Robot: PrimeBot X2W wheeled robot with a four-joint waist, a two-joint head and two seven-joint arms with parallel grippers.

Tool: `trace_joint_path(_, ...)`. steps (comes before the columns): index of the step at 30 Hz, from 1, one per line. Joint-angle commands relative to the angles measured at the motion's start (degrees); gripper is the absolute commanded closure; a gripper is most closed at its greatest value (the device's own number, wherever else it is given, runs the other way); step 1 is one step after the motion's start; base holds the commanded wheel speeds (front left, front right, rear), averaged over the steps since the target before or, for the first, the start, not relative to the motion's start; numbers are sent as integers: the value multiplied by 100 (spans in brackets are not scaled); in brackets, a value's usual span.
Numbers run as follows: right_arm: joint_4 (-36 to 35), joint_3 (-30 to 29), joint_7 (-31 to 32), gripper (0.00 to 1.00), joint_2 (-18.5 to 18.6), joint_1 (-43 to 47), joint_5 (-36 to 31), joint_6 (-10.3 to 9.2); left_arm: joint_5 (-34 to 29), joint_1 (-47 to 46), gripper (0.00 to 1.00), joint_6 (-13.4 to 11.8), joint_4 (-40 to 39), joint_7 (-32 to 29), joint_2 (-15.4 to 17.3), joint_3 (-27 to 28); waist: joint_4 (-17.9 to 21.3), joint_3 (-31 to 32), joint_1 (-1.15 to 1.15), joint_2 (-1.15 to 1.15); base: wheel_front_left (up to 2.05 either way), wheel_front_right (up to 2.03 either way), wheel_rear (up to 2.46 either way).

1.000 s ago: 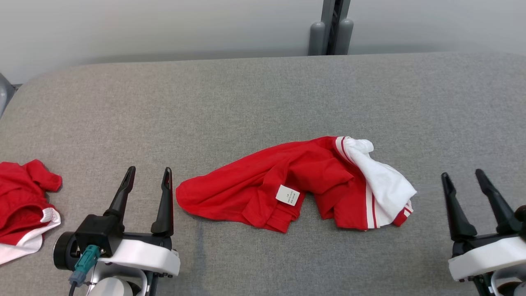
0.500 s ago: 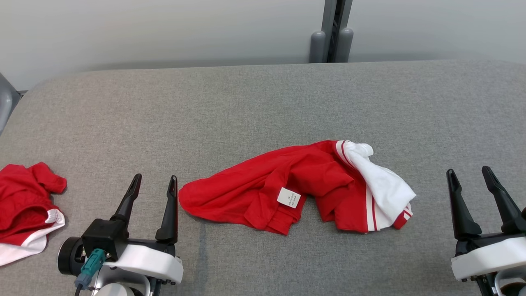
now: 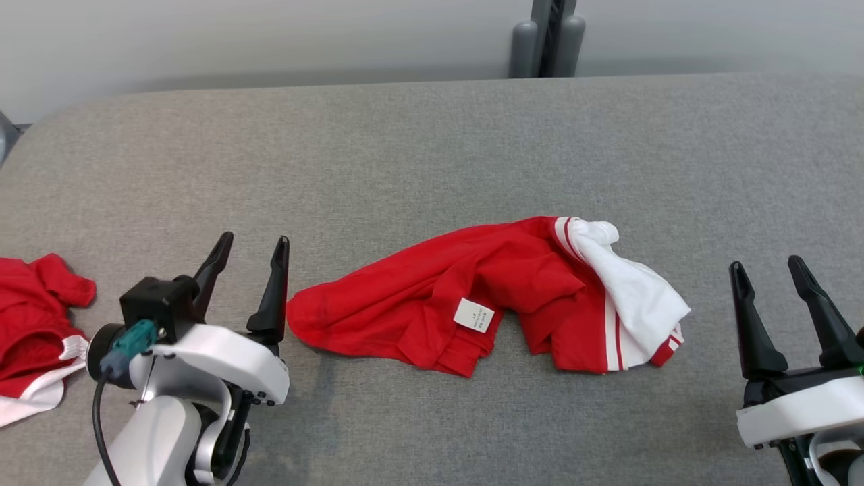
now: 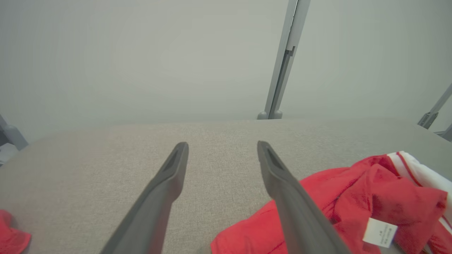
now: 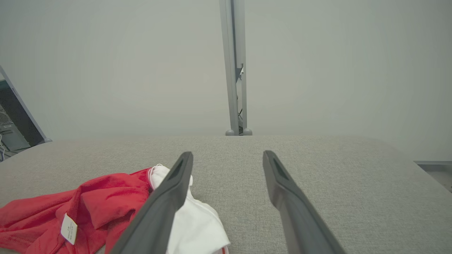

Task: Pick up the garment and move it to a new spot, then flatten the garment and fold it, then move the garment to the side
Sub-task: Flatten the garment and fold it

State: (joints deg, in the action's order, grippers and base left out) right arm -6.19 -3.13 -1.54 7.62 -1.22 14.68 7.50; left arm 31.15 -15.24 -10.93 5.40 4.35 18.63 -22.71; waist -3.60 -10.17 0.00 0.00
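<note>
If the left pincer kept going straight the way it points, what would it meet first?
The way looks free: the left pincer faces bare grey table top, then the wall. The red garment lies just right of that line. Whether it would graze the table top is unclear.

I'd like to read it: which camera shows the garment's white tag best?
The head view: the tag is seen from above, whole and unblocked. Both wrist views catch it obliquely, near their lower edges.
</note>
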Motion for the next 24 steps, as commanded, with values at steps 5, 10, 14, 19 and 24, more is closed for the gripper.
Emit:
trace_joint_path(5, 103, 74, -84, 0, 40, -166, 74, -2, 529, -316, 0, 417, 745, -660, 1, -41, 197, -213, 0, 0, 0, 0, 0)
trace_joint_path(10, 223, 79, -145, 0, 45, -223, 117, -2, 890, -421, 0, 734, 1375, -1020, -42, -77, 290, -349, 0, 0, 0, 0, 0)
trace_joint_path(14, 279, 63, -161, 0, 49, -271, 144, -2, 1117, -486, 0, 942, 1726, -1178, -118, -73, 317, -418, 0, 0, 0, 0, 0)
trace_joint_path(19, 329, 49, -180, 0, 62, -310, 164, -2, 1265, -592, 100, 1121, 1958, -1145, -197, -61, 328, -471, 0, 0, 0, 0, 0)
trace_joint_path(24, 376, -4, -146, 0, 117, -309, 201, -2, 1197, -652, 100, 1192, 1990, -927, -195, -75, 304, -479, 0, 0, 0, 0, 0)
